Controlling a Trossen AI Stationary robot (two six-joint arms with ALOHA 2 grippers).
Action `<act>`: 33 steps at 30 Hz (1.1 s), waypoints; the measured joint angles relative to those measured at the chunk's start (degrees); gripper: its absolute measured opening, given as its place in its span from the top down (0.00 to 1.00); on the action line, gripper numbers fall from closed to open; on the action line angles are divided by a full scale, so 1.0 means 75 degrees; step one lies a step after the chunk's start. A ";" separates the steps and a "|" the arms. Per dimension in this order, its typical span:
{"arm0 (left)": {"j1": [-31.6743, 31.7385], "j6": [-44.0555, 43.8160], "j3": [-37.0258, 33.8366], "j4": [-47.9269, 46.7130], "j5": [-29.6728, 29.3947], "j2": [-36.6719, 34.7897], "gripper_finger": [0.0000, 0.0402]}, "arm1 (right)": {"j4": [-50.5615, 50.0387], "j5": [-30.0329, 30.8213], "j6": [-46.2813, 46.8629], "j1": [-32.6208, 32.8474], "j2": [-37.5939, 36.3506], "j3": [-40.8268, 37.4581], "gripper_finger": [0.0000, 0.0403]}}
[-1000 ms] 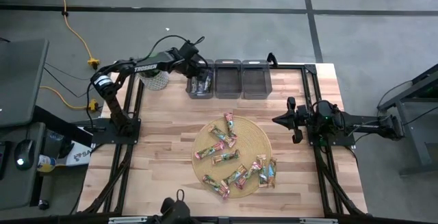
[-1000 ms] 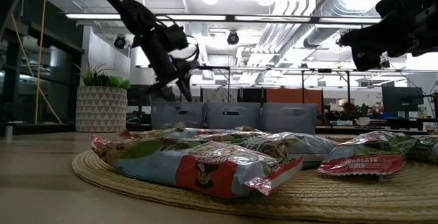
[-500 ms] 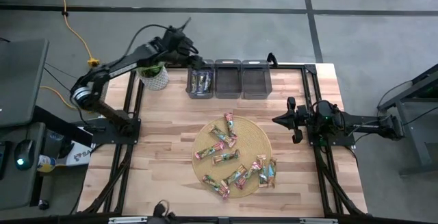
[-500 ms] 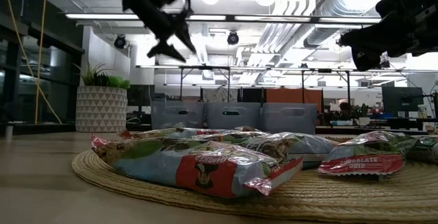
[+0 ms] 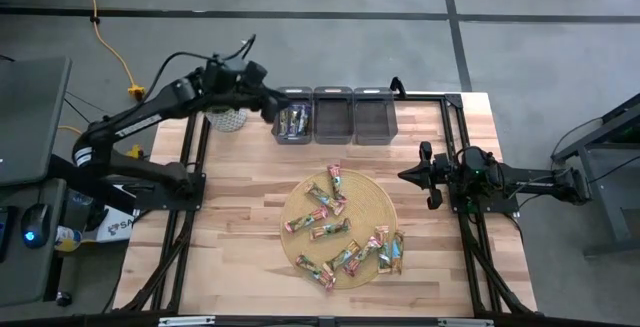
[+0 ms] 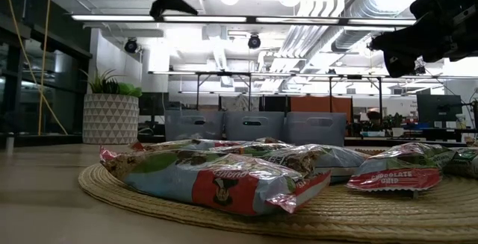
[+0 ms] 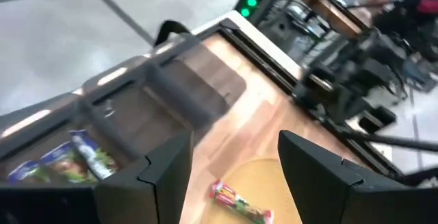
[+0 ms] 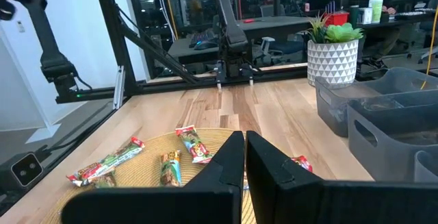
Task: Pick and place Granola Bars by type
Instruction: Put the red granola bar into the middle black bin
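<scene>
Several granola bars point(image 5: 335, 229) in shiny wrappers lie scattered on a round woven mat point(image 5: 380, 199) in the middle of the table; the low view shows them close up point(image 6: 216, 180). A few more bars point(image 7: 65, 161) lie in the left grey bin point(image 5: 293, 119). My left gripper point(image 5: 270, 105) hangs high above that bin's left side, open and empty; its fingers point(image 7: 164, 176) frame the mat far below. My right gripper point(image 5: 405, 176) waits shut at the table's right, level, pointing at the mat.
Three grey bins stand in a row at the far edge: left point(image 5: 293, 119), middle point(image 5: 333, 115), right point(image 5: 374, 115). A potted plant point(image 5: 228, 117) stands left of them. Bare wood lies between the bins and the mat, and left of the mat.
My left gripper has risen steeply from just over the left bin, drawing back a little toward the table's left and tipping up from pointing down toward level. Its fingers have stayed open. The bars in the bin and on the mat have not moved.
</scene>
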 joint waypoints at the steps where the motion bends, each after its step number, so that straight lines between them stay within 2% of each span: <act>1: -0.0202 0.0053 -0.0001 0.0005 -0.0160 -0.0056 0.47 | -0.0001 0.0000 0.0000 0.0000 0.0001 0.0000 1.00; 10: -0.2107 -0.0068 -0.0034 0.0704 -0.2160 -0.0072 0.47 | -0.0001 0.0000 0.0000 0.0002 0.0001 0.0000 1.00; 12: -0.2421 -0.0222 -0.0338 0.1182 -0.2436 -0.0072 0.47 | 0.0000 0.0000 0.0000 0.0000 0.0001 0.0000 1.00; 17: -0.3115 -0.0946 -0.1641 0.2324 -0.3403 -0.0410 0.47 | -0.0002 0.0000 0.0000 0.0001 0.0001 0.0000 1.00; 25: -0.3952 -0.2329 -0.4424 0.4779 -0.4445 -0.1353 0.47 | 0.0000 0.0000 0.0000 0.0003 -0.0002 0.0000 1.00; 33: -0.4839 -0.3108 -0.6520 0.6313 -0.5961 -0.2319 0.47 | 0.0006 0.0000 0.0000 0.0003 -0.0002 0.0000 1.00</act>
